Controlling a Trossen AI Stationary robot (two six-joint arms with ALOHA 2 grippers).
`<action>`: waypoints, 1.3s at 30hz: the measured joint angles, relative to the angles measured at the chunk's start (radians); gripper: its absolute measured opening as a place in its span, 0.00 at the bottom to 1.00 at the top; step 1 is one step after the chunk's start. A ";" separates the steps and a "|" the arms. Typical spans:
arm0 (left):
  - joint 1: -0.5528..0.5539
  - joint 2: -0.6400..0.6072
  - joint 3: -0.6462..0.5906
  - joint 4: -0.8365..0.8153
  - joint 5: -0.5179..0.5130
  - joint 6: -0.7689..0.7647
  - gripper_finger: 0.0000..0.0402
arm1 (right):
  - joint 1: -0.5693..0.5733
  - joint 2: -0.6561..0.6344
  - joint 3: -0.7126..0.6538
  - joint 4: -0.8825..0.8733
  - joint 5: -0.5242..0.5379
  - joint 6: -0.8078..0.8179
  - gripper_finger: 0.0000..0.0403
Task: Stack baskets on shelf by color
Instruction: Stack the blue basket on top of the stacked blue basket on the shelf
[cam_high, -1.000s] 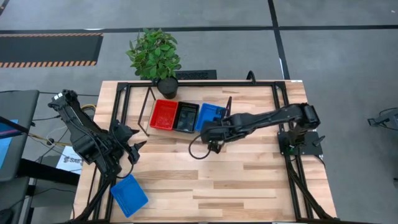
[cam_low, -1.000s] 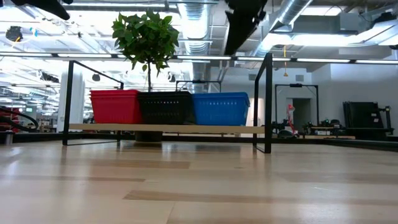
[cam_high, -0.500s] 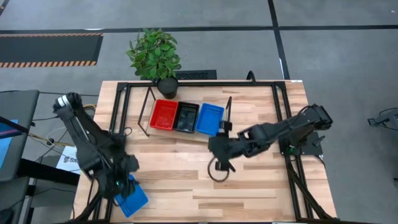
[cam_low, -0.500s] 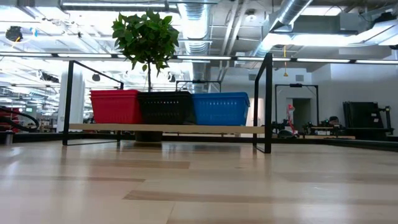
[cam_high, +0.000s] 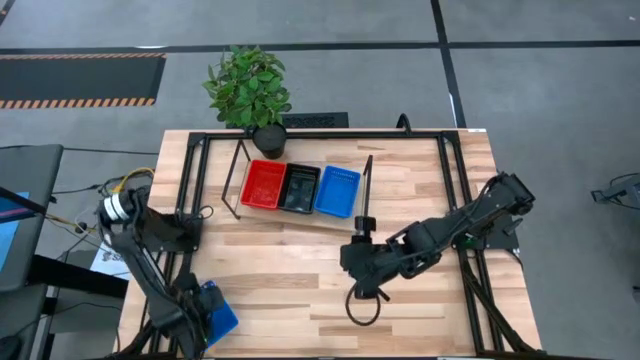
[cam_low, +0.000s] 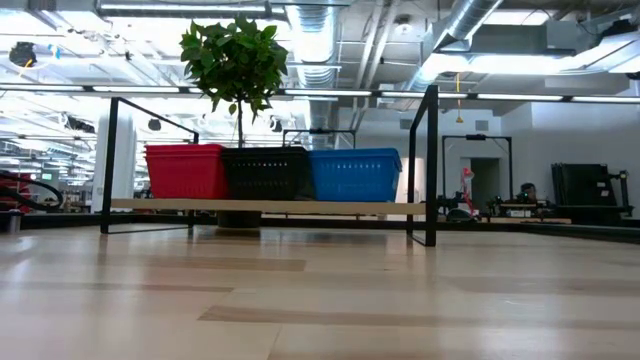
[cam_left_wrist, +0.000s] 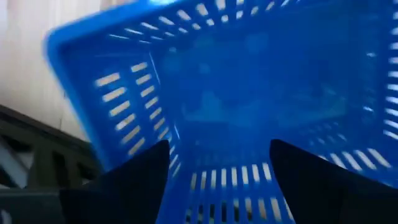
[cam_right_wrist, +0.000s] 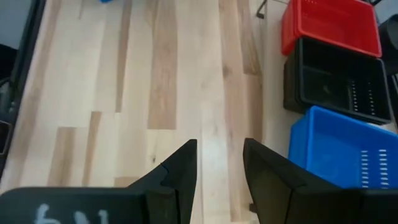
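Left gripper (cam_left_wrist: 217, 180) dropped onto loose blue basket (cam_left_wrist: 249, 93), fingers spread; right gripper (cam_right_wrist: 219, 163) retreated, parted.

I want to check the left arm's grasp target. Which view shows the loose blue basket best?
The left wrist view: the loose blue basket fills it, the left gripper open over its rim. The high view shows it partly covered at the table's near-left corner. The low view misses it; the right wrist view barely catches it.

On your shelf (cam_high: 300, 214) at the table's (cam_high: 420, 180) far side, three baskets (cam_high: 299, 188) sit side by side. A plant (cam_high: 248, 88) stands behind them. A lone basket (cam_high: 215, 312) lies at the near left corner, under your left gripper (cam_left_wrist: 217, 180).
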 joint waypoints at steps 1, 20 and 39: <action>-0.002 0.019 0.000 0.006 -0.005 0.000 0.66 | 0.006 0.000 0.000 0.002 0.000 0.001 0.37; 0.354 0.100 -0.008 0.331 -0.541 0.543 0.66 | 0.059 0.000 0.000 0.016 0.008 0.075 0.35; 0.609 -0.013 0.204 0.365 -0.318 1.017 0.66 | 0.079 0.039 0.002 0.078 0.014 0.128 0.35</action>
